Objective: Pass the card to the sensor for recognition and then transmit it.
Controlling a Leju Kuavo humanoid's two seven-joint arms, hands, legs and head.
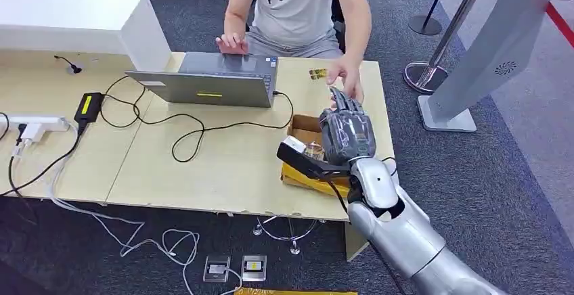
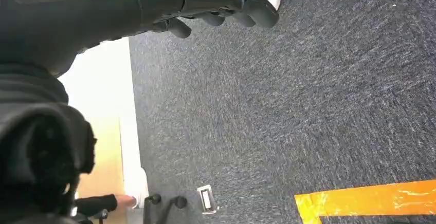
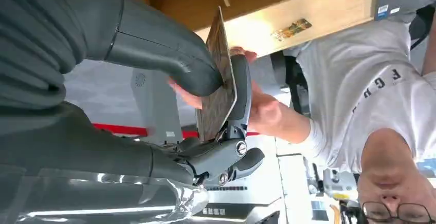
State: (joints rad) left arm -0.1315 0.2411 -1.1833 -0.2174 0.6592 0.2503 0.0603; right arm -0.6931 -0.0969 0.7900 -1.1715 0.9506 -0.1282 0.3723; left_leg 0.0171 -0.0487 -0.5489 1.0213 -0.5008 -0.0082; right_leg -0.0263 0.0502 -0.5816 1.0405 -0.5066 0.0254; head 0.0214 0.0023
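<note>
Light wooden counter [image 1: 223, 166] carries an open grey laptop [image 1: 216, 78], a black power brick [image 1: 89, 105] with looping black cables, a white power strip [image 1: 37, 123], an open cardboard box [image 1: 306, 132] and a small patterned card [image 1: 317, 74].

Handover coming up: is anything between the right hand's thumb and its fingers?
Yes: the card, pinched by the right hand in the right wrist view.

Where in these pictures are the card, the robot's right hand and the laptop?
card [image 3: 218, 88], right wrist view, its flat brown face.
right hand [image 1: 346, 132], head view, the back of the hand.
laptop [image 1: 210, 88], head view, its grey lid.
</note>
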